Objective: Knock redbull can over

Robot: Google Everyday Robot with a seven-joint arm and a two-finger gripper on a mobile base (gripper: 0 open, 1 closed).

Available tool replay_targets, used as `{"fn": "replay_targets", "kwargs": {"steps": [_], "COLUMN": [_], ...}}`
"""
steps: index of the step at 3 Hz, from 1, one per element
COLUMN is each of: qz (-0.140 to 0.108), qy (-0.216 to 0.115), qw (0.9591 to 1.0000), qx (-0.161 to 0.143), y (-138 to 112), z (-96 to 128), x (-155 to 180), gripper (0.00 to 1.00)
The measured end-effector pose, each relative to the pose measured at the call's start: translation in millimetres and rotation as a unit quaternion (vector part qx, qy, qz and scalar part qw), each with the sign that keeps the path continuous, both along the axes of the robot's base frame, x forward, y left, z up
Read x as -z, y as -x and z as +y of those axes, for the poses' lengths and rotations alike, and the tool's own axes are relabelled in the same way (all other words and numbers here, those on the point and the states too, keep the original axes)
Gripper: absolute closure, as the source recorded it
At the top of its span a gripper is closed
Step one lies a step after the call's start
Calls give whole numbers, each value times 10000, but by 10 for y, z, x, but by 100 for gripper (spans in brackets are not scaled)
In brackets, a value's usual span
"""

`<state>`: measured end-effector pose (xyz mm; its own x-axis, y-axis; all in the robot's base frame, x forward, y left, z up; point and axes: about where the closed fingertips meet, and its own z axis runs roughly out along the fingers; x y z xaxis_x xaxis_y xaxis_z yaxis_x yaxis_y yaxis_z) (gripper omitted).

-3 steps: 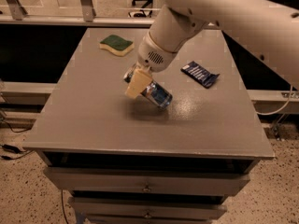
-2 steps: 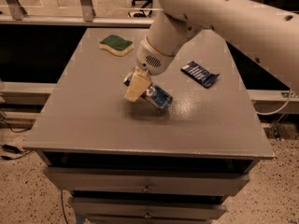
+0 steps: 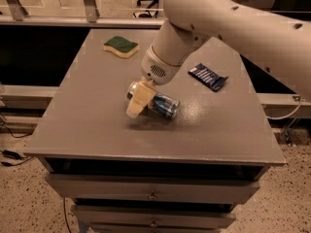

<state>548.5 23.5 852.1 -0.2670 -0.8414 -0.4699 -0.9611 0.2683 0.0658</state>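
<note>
The redbull can (image 3: 164,106), blue and silver, lies on its side near the middle of the grey table (image 3: 97,125). Its silver top points to the back left and its body runs to the right. My gripper (image 3: 139,100), cream-coloured at the end of the white arm, sits right against the can's top end and covers part of it. The can's left end is partly hidden behind the gripper.
A green and yellow sponge (image 3: 121,46) lies at the back left of the table. A flat dark blue snack wrapper (image 3: 208,76) lies at the back right. The table has drawers below its front edge. A railing runs behind the table.
The gripper and the can have shifted slightly toward the table's front. The can stays low on the table by the gripper throughout.
</note>
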Motion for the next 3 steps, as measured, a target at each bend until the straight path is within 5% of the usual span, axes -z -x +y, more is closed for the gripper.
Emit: {"fn": "replay_targets", "kwargs": {"steps": [2,3], "qz": [114,79], "qy": [-69,-265], "qw": [9999,9992], "qx": [102,272], "y": [63,95], "z": [-96,-391], "x": [62,-1], "gripper": [0,0]}}
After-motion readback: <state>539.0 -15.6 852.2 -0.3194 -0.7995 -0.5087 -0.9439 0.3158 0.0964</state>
